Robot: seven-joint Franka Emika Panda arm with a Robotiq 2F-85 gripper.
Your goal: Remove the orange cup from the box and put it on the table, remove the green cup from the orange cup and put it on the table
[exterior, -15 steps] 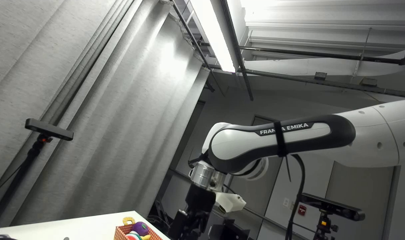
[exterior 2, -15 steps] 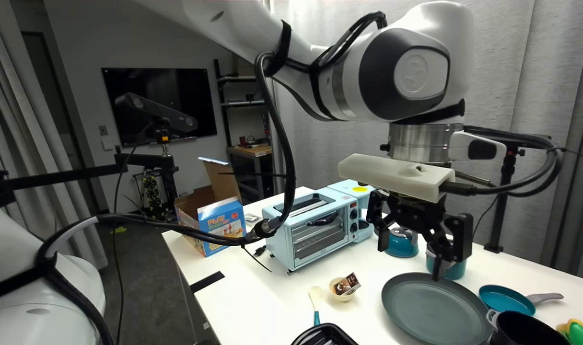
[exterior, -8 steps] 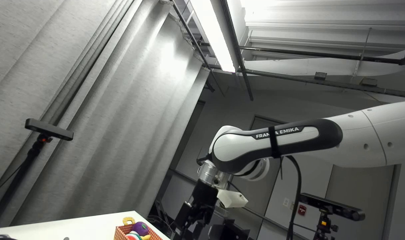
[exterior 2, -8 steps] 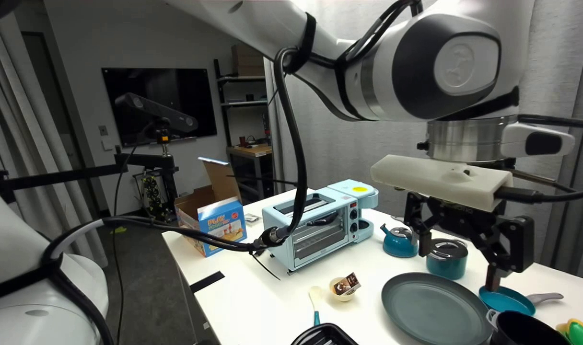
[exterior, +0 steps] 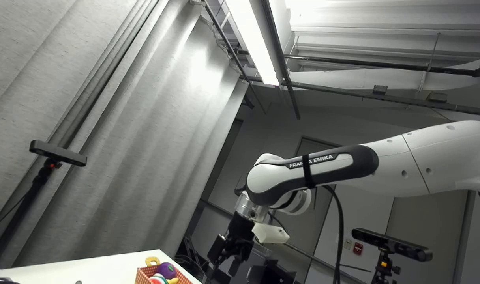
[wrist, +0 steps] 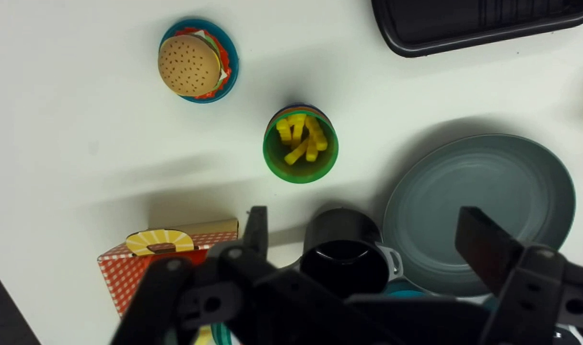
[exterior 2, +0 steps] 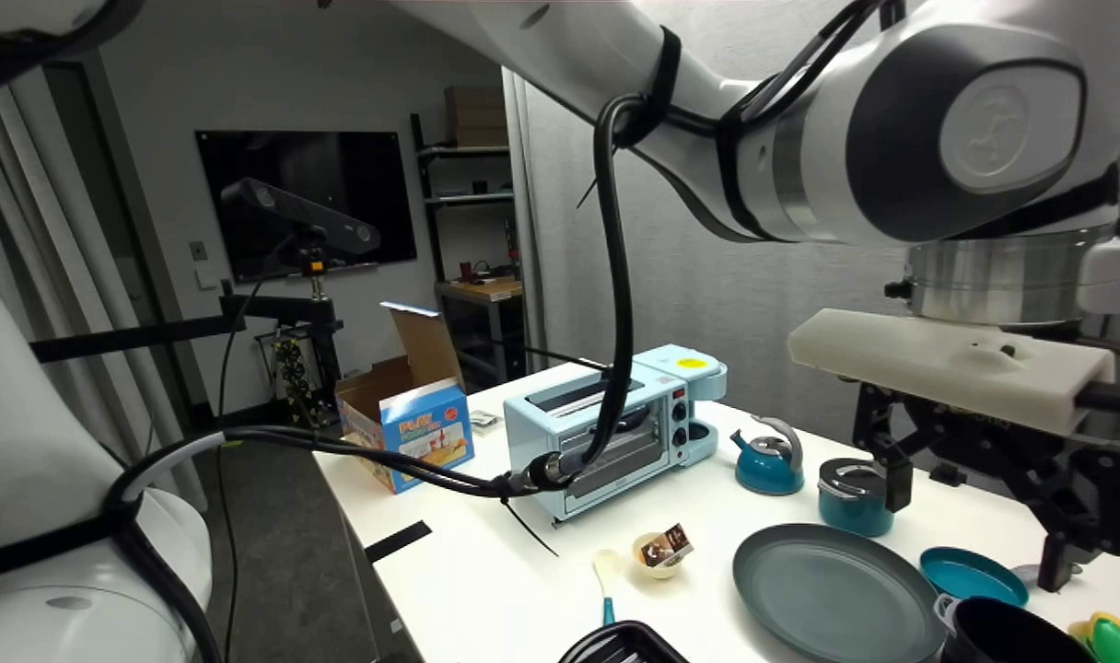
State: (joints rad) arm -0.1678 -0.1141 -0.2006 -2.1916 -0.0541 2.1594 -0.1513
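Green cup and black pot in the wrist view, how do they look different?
The green cup holds yellow pieces; the black pot shows only a dark inside. The black pot has a pale handle; the green cup shows none. The green cup is nested in the orange cup; the black pot isn't. Both have round, open tops.

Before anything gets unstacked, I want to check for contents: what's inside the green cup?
Several yellow fry-shaped pieces lie inside the green cup. They cover part of its bottom, so anything beneath them cannot be seen.
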